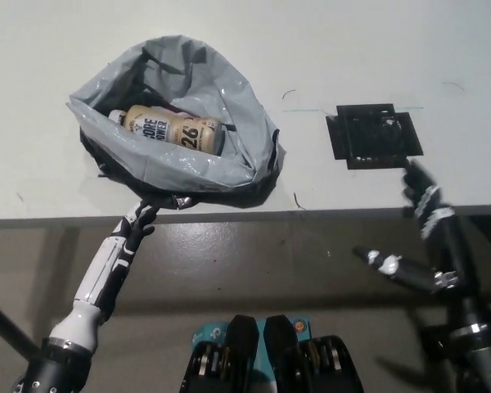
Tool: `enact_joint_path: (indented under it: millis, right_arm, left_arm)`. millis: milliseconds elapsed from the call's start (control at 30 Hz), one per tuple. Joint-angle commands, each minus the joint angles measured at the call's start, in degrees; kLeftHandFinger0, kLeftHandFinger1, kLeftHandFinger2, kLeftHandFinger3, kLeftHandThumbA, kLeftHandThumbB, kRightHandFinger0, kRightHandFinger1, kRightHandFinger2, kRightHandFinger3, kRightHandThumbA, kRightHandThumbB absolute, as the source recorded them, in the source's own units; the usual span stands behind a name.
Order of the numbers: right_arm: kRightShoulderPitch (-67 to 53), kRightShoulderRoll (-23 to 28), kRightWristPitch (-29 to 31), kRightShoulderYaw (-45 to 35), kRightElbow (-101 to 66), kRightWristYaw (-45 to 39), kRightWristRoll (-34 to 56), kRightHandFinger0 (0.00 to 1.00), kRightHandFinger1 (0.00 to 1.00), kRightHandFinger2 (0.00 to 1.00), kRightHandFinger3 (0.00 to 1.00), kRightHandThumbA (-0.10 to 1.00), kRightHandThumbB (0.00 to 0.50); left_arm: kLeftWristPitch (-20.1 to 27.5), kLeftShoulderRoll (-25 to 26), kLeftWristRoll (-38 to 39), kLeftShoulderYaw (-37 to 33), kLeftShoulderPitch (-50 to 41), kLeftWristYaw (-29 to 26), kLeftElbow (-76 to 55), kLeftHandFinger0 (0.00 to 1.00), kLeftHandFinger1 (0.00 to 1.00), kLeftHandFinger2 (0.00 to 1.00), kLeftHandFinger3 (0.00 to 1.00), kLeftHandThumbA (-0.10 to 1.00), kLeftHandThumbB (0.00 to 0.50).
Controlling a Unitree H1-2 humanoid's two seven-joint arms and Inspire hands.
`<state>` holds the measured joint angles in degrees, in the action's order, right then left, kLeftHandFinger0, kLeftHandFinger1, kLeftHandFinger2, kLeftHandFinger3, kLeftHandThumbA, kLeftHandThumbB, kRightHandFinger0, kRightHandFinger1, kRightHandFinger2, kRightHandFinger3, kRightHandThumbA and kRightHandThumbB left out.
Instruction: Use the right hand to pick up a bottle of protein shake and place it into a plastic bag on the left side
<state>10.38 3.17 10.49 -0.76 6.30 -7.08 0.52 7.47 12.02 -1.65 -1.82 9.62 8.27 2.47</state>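
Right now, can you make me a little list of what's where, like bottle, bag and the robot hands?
bottle: protein shake bottle lying on its side inside the bag
bag: grey plastic bag, open, on the white table
left robot hand: at the table edge, just below the bag
right robot hand: open, holding nothing, above the table's front edge
black plate: flat on the table

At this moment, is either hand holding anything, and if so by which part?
Nothing is held. The black right hand is open above the table edge, the left hand reaches toward the bag, and the protein shake bottle lies inside it.
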Motion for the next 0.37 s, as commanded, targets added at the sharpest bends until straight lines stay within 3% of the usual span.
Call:
enact_joint_path:
  millis: [0,33,67,233,333]
  right_arm:
    - [0.96,-0.10,6.72,0.52,4.07,-0.73,1.45,1.00,1.00,1.00,1.00,0.98,0.237]
    - [1.19,-0.03,6.92,0.67,5.30,-0.56,0.99,1.00,1.00,1.00,1.00,0.96,0.187]
    - [1.40,0.13,7.29,0.79,6.29,-0.52,0.71,1.00,1.00,1.00,1.00,0.95,0.180]
    - [1.04,0.19,9.07,1.67,8.54,-0.22,-0.50,1.00,1.00,1.00,1.00,0.93,0.214]
    - [-0.11,0.35,9.94,2.15,8.57,-0.14,-1.15,1.00,1.00,1.00,1.00,0.91,0.202]
  left_arm:
    - [1.53,0.94,0.58,0.86,1.24,0.20,-1.15,1.00,1.00,1.00,1.00,1.00,0.226]
    - [1.36,0.88,0.64,0.88,1.20,0.17,-1.33,1.00,1.00,1.00,1.00,1.00,0.224]
    - [1.17,0.77,0.59,0.88,1.15,0.08,-1.48,1.00,1.00,1.00,1.00,1.00,0.224]
    - [1.12,0.45,0.45,0.93,0.36,-0.18,-1.61,1.00,1.00,1.00,1.00,1.00,0.225]
    - [1.55,0.16,0.29,0.69,-0.31,-0.23,-1.31,1.00,1.00,1.00,1.00,1.00,0.231]
